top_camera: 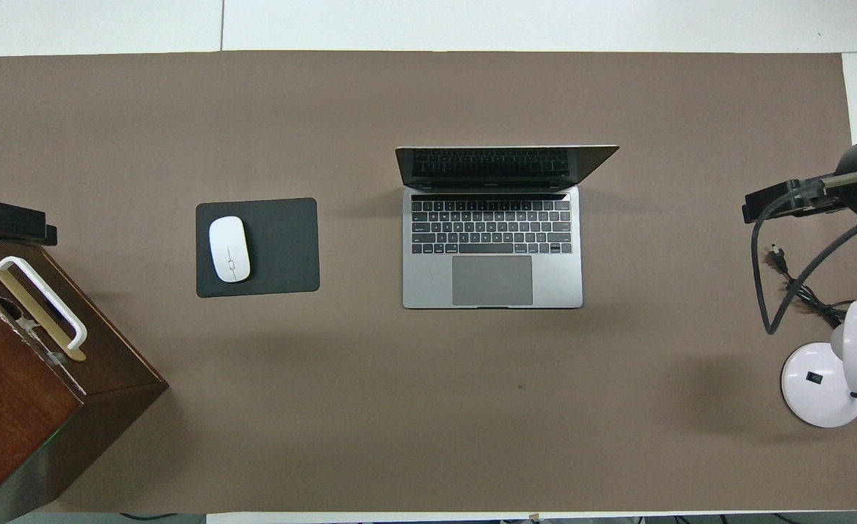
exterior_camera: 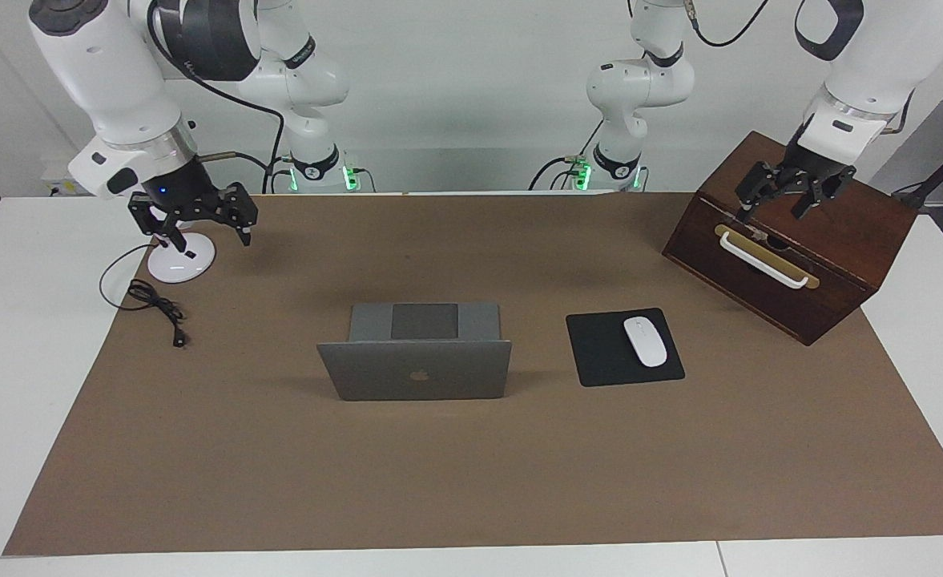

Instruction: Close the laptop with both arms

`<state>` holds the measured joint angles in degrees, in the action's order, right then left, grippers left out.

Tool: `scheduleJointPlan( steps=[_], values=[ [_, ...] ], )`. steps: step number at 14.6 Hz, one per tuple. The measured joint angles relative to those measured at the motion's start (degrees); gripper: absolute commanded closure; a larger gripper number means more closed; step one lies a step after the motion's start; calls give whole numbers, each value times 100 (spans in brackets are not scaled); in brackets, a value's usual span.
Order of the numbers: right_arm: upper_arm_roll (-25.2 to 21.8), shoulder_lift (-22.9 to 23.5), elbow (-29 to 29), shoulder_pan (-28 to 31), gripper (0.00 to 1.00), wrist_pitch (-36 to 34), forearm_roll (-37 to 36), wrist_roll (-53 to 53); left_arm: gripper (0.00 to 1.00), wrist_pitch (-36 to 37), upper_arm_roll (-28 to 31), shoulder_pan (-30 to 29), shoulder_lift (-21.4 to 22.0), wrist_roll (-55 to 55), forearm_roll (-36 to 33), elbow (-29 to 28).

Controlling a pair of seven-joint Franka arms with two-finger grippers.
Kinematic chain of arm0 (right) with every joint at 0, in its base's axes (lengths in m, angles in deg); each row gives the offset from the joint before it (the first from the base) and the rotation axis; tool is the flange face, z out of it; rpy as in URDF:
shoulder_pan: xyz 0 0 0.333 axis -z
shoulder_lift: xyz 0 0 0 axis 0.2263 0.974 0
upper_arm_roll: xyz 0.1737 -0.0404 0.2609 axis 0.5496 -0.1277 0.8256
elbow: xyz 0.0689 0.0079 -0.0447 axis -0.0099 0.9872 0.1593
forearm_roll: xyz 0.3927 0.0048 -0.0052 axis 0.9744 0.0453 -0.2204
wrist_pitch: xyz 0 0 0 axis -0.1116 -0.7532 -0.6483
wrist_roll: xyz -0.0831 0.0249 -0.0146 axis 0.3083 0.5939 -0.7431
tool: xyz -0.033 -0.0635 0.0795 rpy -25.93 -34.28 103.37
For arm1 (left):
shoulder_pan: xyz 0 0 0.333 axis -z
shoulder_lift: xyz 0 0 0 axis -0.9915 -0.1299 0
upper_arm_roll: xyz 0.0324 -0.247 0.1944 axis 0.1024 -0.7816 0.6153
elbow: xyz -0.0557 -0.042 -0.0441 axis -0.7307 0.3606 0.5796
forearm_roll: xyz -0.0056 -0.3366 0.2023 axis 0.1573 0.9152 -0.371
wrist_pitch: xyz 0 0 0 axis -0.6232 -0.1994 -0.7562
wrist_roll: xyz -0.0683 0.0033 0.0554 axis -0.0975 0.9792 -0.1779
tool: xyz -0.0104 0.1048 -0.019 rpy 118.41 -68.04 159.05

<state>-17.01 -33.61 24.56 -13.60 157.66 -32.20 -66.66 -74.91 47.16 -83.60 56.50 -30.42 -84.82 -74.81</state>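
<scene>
The silver-grey laptop (exterior_camera: 415, 370) stands open in the middle of the brown mat, its lid upright with the apple logo turned away from the robots. Its dark keyboard shows in the overhead view (top_camera: 492, 247). My right gripper (exterior_camera: 203, 234) hangs open and empty over the brown mat at the right arm's end of the table; it also shows in the overhead view (top_camera: 781, 200). My left gripper (exterior_camera: 775, 210) hangs open and empty over the wooden box at the left arm's end; it also shows in the overhead view (top_camera: 9, 222). Both are well apart from the laptop.
A black mousepad (exterior_camera: 591, 353) with a white mouse (exterior_camera: 645, 340) lies beside the laptop toward the left arm's end. A dark wooden box (exterior_camera: 840, 240) with a white handle (exterior_camera: 759, 260) stands at that end. A white lamp base (exterior_camera: 181, 258) and a black cable (exterior_camera: 155, 304) lie at the right arm's end.
</scene>
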Motion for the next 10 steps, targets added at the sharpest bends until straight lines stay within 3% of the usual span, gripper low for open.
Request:
scheduleJointPlan(
  steps=[5, 10],
  values=[
    [-21, 1, 117, 56, 0, 317, 0, 46, 100, -102, 0, 0, 0, -104, 0, 0],
    [-24, -3, 208, 126, 0, 334, 0, 1201, 100, -475, -5, 2, -5, -219, 1, 0]
  ],
)
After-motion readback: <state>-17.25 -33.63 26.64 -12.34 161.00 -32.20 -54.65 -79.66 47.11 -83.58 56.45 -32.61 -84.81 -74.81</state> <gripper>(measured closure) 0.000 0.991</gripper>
